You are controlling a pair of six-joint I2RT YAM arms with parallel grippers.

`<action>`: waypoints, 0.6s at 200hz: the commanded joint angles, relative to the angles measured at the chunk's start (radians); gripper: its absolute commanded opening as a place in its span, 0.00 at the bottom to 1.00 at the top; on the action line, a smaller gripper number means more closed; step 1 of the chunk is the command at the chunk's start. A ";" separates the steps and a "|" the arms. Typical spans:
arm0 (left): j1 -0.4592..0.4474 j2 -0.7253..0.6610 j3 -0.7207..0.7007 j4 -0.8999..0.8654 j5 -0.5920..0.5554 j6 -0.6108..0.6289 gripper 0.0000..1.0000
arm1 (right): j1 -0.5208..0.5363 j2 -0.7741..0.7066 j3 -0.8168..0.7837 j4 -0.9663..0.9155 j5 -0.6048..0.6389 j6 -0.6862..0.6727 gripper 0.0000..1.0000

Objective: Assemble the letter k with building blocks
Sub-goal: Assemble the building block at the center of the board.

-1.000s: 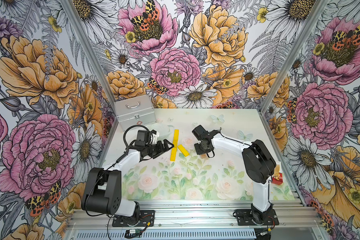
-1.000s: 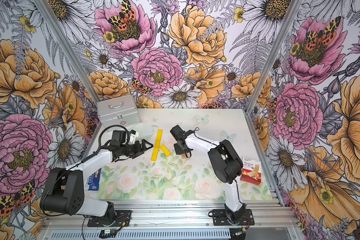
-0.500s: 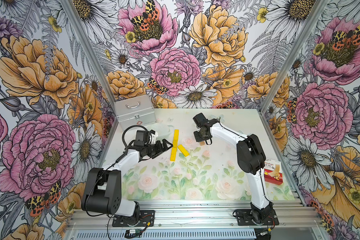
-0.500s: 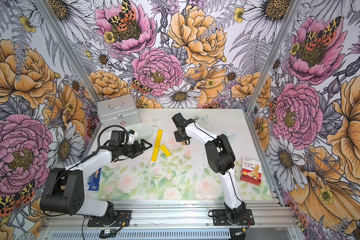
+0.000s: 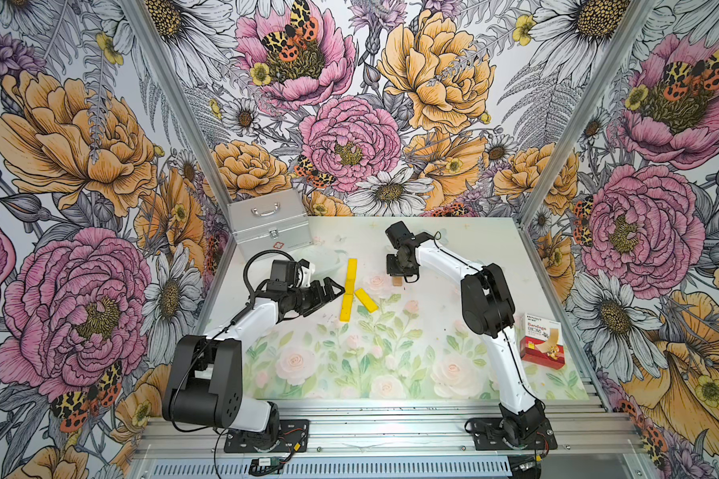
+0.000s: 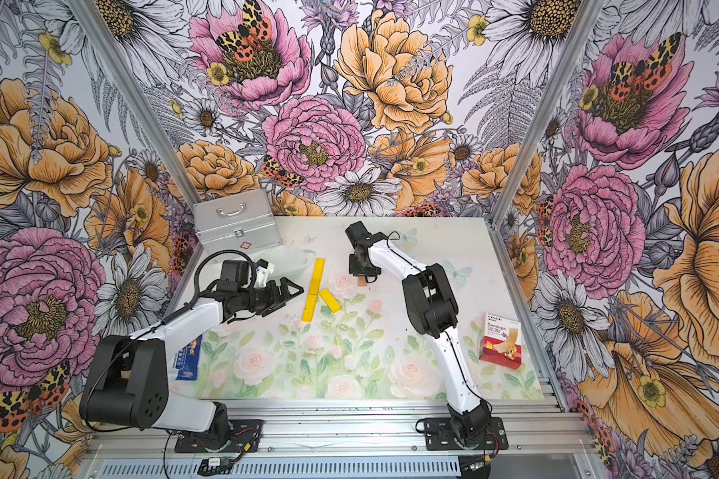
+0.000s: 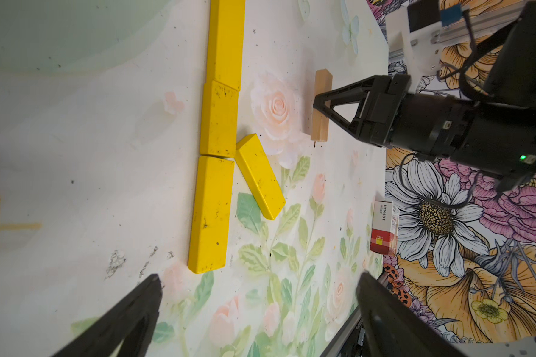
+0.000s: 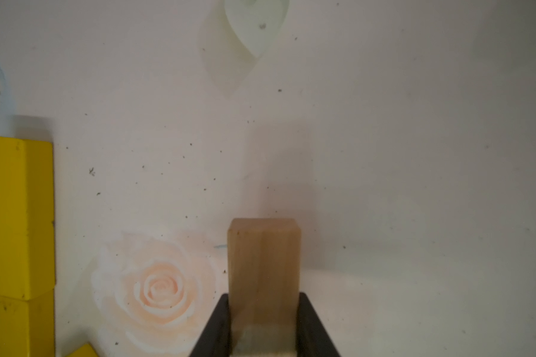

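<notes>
Gripping the tan block (image 8: 263,262) in the right gripper (image 5: 398,277), jaws clamped across its middle, both ends sticking out. Hanging low over the table (image 5: 465,249), right of the stem (image 5: 348,290) and level with its middle block (image 7: 218,117). Cannot tell whether resting on the surface or just off it. Apart from the stem, with a printed rose (image 7: 277,108) in the gap.

Idling with the left gripper (image 5: 333,295) spread wide, nothing in it, just left of the stem and pointing at it.

Laid so far for the letter k: the stem, three yellow pieces end to end, running roughly near–far. Also a yellow lower arm (image 7: 259,176), touching the stem at the seam between middle block and near block (image 7: 211,213) and slanting off near-right. No upper arm yet.

Key relation: from the held piece, left and slightly near to reach that seam. Reading its long axis as about parallel to the stem, near–far, in both wrist views. Probably the wrong heading for an upper arm. Likely needs turning flat so the near end aims at the seam and the far end points far-right, mirroring the lower arm, then sliding left until touching.

Already in the right arm's grip, so no handover called for. Nearer the stem with the left arm, but on the wrong side of it. Judged risk: knocking the middle block out of line while closing in.
</notes>
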 commanded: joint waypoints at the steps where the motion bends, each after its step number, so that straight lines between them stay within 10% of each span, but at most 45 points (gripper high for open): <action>1: 0.007 -0.021 -0.009 0.022 0.026 -0.009 0.99 | -0.001 0.037 0.044 0.000 -0.049 0.081 0.06; 120: 0.000 -0.030 -0.012 0.027 0.022 -0.008 0.99 | 0.045 0.109 0.134 0.001 -0.072 0.261 0.04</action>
